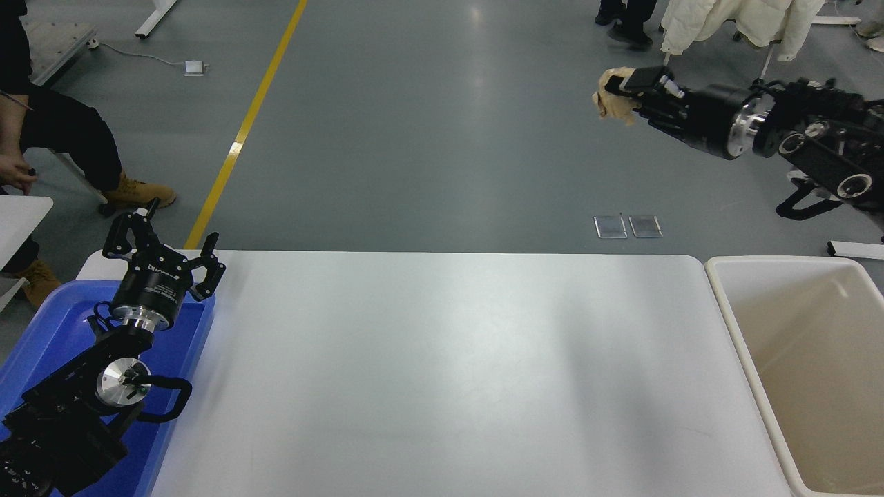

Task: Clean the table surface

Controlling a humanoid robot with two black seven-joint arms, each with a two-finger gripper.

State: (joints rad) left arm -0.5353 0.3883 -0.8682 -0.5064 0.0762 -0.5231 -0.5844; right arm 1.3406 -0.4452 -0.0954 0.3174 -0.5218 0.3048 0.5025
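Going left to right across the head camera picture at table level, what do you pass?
Blue plastic tray with the parked left gripper over it → large white rectangular tabletop → cream-white plastic bin. Raised above, the right gripper holds a crumpled tan paper wad.

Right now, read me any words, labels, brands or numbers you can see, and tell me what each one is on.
Left claw: white lettering on its black body, too small and blurred to read.
Right claw, crumpled brown paper, table surface, blue tray, cream bin: no text visible.
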